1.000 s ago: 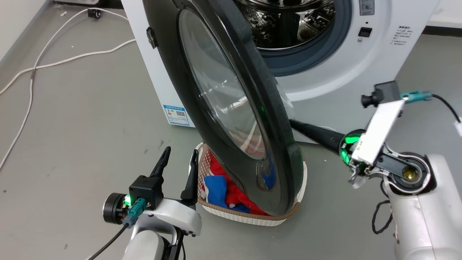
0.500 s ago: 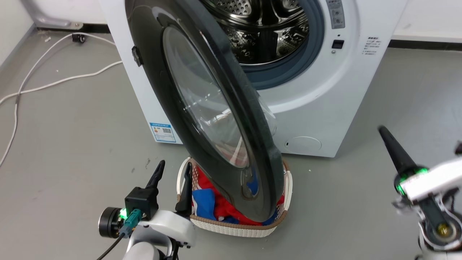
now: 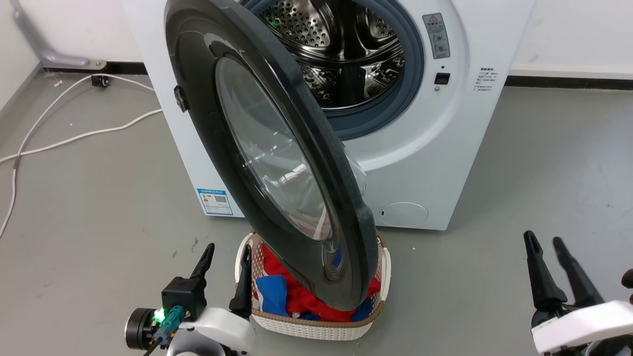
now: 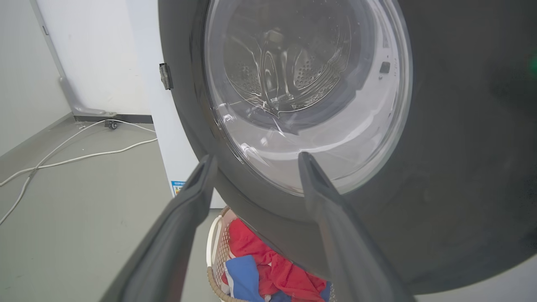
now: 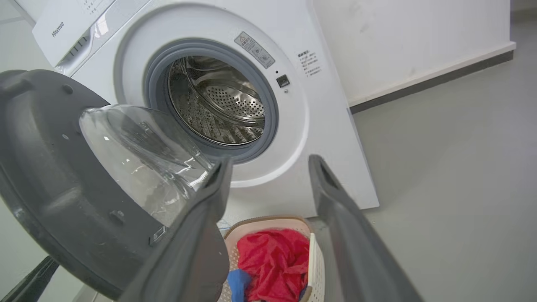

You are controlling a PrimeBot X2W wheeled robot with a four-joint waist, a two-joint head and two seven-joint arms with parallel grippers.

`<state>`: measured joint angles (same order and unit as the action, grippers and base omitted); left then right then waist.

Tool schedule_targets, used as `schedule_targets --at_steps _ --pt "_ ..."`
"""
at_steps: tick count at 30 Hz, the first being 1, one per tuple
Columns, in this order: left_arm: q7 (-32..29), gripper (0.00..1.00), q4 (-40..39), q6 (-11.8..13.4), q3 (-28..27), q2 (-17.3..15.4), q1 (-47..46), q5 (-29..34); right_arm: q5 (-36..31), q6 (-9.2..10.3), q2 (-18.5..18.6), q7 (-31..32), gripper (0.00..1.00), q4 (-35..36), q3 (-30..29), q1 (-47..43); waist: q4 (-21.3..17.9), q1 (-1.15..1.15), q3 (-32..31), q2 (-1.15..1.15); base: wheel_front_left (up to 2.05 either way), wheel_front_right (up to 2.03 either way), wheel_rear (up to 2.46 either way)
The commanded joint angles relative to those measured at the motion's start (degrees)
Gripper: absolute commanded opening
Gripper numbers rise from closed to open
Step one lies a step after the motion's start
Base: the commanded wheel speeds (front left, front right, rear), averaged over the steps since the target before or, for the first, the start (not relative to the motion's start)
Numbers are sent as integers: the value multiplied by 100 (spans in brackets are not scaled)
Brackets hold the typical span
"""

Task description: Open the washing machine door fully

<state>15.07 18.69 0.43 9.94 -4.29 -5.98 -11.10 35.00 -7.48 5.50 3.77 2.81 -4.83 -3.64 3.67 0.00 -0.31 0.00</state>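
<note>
Two grippers empty, door standing part-open.
Left gripper [image 3: 227, 254] and right gripper [image 3: 544, 238] both have their fingers spread. The washing machine door [image 3: 277, 163] angles out from the washing machine [image 3: 420, 163]. Under its lower edge sits a laundry basket [image 3: 316, 329] of clothes, and a white cable [image 3: 74, 138] lies to the left.

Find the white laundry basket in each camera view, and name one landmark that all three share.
Head view: laundry basket at bottom centre, partly covered by the lower edge of the washing machine door.
Left wrist view: at the bottom edge, left of centre, below the door.
Right wrist view: at bottom centre, with red cloth inside.
Shared landmark: the black door with its clear bulging window.
</note>
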Motion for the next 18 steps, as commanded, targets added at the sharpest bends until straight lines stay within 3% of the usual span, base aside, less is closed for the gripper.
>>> schedule_targets --at_steps 1,9,18 --pt "15 100 1 16 -14 -19 66 -13 -323 -3 13 -164 100 94 11 -88 -21 0 -21 0 0 0 0" --pt "15 100 -20 35 -23 -89 110 -62 -2169 -2 52 -930 100 301 -37 -188 -65 0 -90 0 0 0 0" --pt "-1 100 -9 70 15 -166 228 -66 -2626 -2 -160 -799 100 208 -93 -681 -62 0 -225 0 0 0 0"
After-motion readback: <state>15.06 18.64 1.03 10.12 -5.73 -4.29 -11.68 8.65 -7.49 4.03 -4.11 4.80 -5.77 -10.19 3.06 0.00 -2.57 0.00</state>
